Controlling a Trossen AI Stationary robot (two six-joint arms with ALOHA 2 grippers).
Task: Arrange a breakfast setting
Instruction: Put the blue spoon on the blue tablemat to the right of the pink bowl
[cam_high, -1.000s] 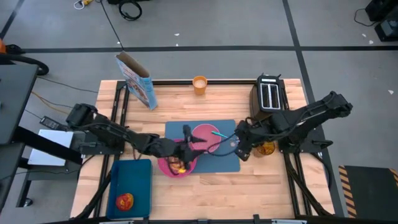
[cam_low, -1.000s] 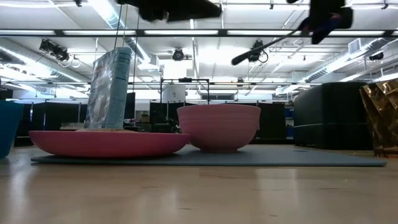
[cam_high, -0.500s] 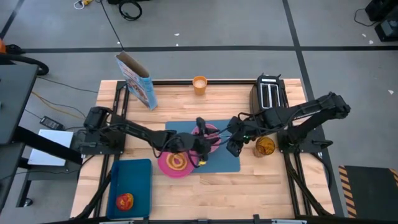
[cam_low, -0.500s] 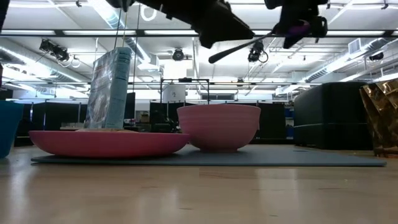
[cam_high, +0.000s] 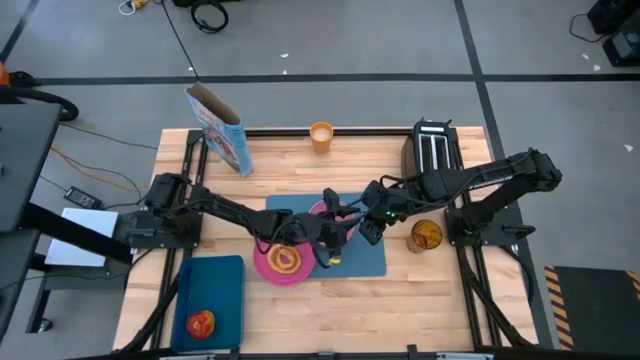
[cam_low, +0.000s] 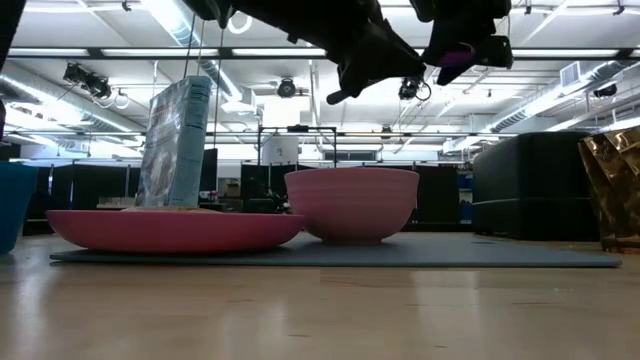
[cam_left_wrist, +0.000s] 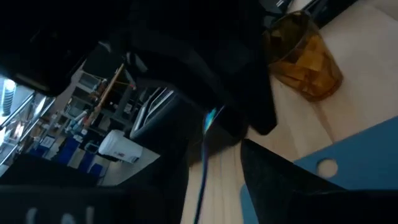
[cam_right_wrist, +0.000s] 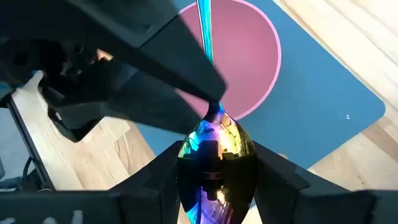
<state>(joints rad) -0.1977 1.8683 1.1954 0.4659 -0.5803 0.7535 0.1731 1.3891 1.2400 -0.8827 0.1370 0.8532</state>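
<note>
My right gripper (cam_high: 368, 222) is shut on the blue-purple spoon (cam_right_wrist: 216, 146) above the blue placemat (cam_high: 372, 262). The spoon's thin handle (cam_right_wrist: 204, 25) reaches out over the pink bowl (cam_right_wrist: 249, 56). My left gripper (cam_high: 333, 240) is open. Its fingers stand on either side of the handle (cam_left_wrist: 202, 158); I cannot tell whether they touch it. The pink plate (cam_high: 283, 262) lies on the placemat's left end with the bagel half (cam_high: 286, 258) on it. The orange cup (cam_high: 320, 135) and the cereal box (cam_high: 220, 130) stand at the far edge. The red apple (cam_high: 200, 323) lies on the dark-blue tray. My right gripper pinches the spoon's bowl end (cam_right_wrist: 216, 134) between its two fingers (cam_right_wrist: 163, 180). The handle points away from the gripper toward the table's left. The spoon is lifted clear, high above the pink bowl (cam_low: 352, 205) and the placemat.
The black toaster (cam_high: 432, 150) stands at the far right. An amber glass (cam_high: 426, 236) stands on the wood right of the placemat. The dark-blue tray (cam_high: 212, 300) lies at the near left corner. Bare wood shows along the near edge.
My left gripper has gone from over the pink plate toward the table's right, to the spoon's handle; the bagel half now shows on the plate. My right gripper has carried the spoon a little toward the table's left, above the bowl.
</note>
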